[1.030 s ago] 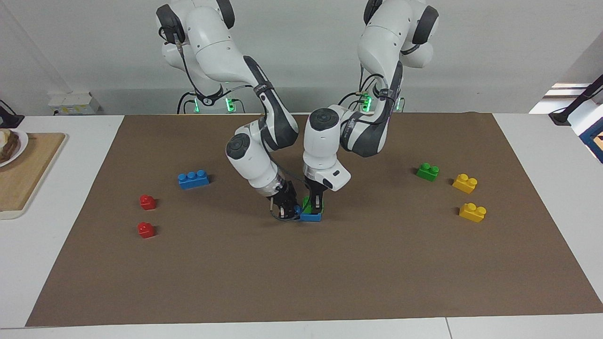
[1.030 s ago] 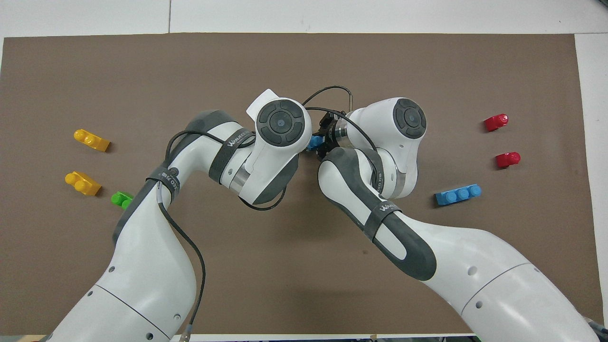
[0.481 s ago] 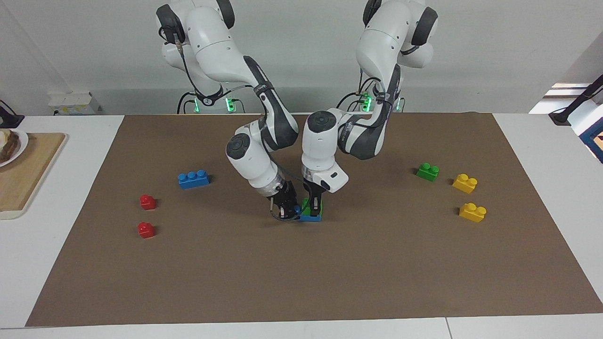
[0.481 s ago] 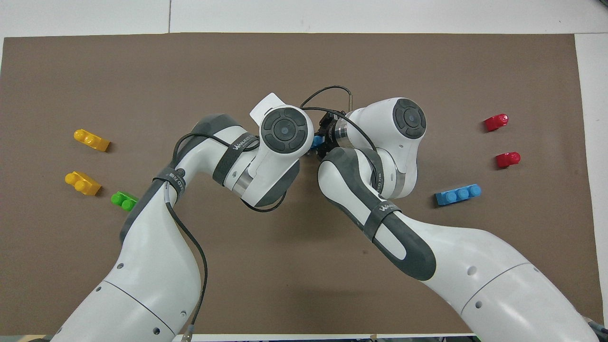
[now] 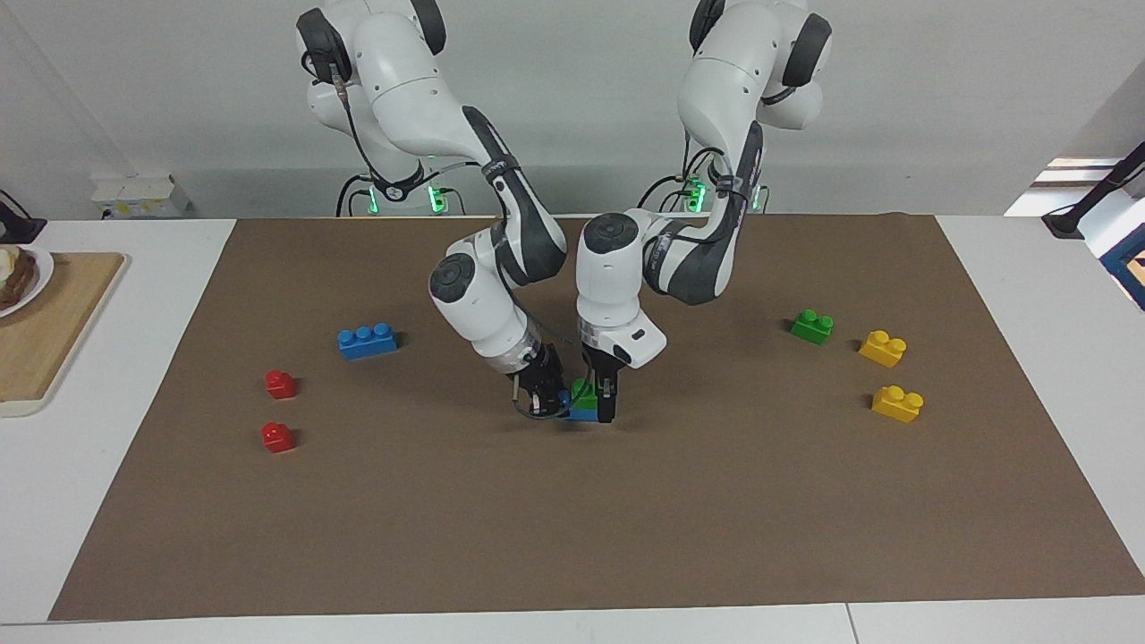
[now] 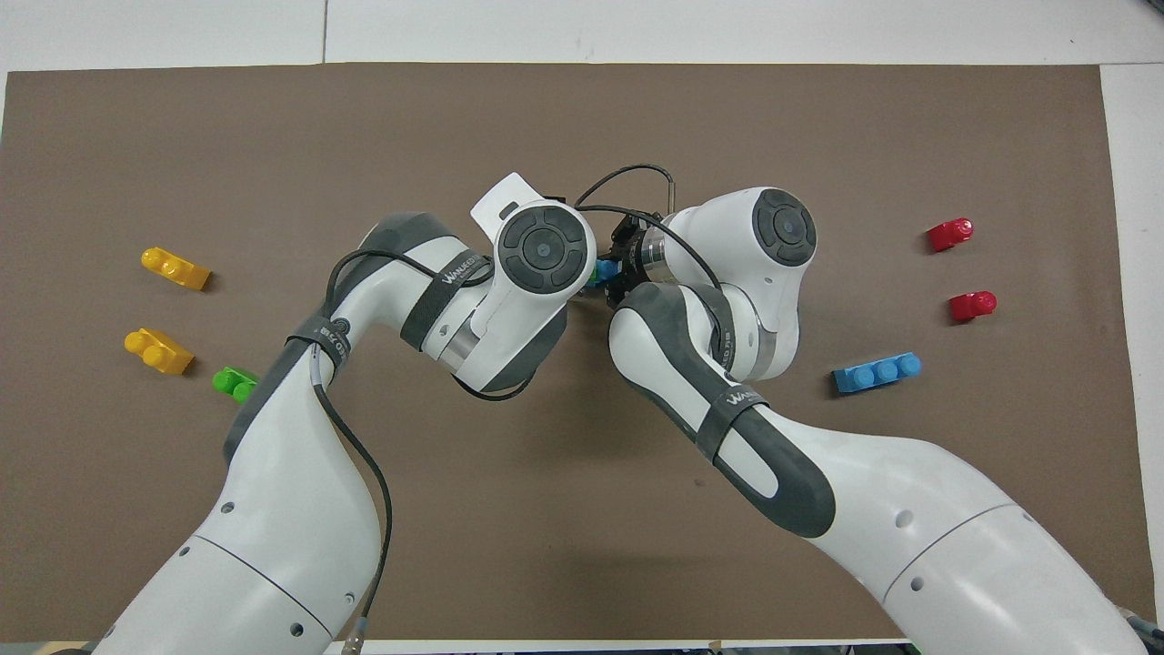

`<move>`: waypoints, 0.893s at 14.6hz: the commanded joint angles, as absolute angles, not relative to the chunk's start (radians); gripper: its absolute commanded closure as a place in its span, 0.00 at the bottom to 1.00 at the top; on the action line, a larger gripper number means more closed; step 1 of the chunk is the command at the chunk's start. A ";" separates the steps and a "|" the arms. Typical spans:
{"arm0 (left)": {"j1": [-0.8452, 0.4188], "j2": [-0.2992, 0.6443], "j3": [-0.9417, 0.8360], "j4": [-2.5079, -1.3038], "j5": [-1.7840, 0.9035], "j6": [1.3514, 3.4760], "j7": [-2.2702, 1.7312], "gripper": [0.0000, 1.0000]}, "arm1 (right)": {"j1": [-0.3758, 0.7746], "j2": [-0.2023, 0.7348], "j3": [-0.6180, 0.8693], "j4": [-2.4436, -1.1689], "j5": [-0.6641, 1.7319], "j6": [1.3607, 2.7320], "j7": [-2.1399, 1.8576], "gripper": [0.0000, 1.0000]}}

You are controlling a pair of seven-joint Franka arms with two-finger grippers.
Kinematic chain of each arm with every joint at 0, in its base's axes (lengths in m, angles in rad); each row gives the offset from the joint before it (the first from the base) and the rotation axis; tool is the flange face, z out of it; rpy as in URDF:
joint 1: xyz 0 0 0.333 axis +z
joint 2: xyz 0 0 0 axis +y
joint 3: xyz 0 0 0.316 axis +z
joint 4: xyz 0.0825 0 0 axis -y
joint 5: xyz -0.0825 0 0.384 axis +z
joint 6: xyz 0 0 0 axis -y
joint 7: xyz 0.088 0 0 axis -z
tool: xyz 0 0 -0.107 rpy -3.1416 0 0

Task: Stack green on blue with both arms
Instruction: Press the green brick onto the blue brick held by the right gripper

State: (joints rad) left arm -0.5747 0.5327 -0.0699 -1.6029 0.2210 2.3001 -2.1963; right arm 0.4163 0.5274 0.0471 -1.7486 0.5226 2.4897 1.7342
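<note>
1. Brown mat (image 5: 716, 537) on white table; work is mid-mat.
2. Green brick (image 5: 583, 394) sits on blue brick (image 5: 581, 414), which rests on the mat.
3. Left gripper (image 5: 605, 404) is down over both, fingers straddling the green brick; grip or release, can't tell.
4. Right gripper (image 5: 541, 398) at the blue brick's end, pinching it steady.
5. Step: press-fit, looks almost seated.
6. Next: left gripper fully open, then lift clear.
7. Spare green brick (image 5: 812, 326) and spare blue brick (image 5: 367, 341) lie well apart.
</note>
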 commanded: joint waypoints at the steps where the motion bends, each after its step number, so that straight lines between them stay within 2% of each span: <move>1: -0.571 0.483 -0.064 -1.620 0.244 2.263 -2.197 0.00 | 0.410 0.528 0.044 -1.790 0.523 2.516 1.730 1.00; 6: -0.493 0.378 -0.069 -1.670 0.238 2.224 -2.111 0.00 | 0.410 0.528 0.044 -1.790 0.522 2.516 1.730 1.00; 13: -0.364 0.278 -0.069 -1.672 0.235 2.068 -1.815 0.00 | 0.402 0.528 0.044 -1.789 0.523 2.519 1.729 1.00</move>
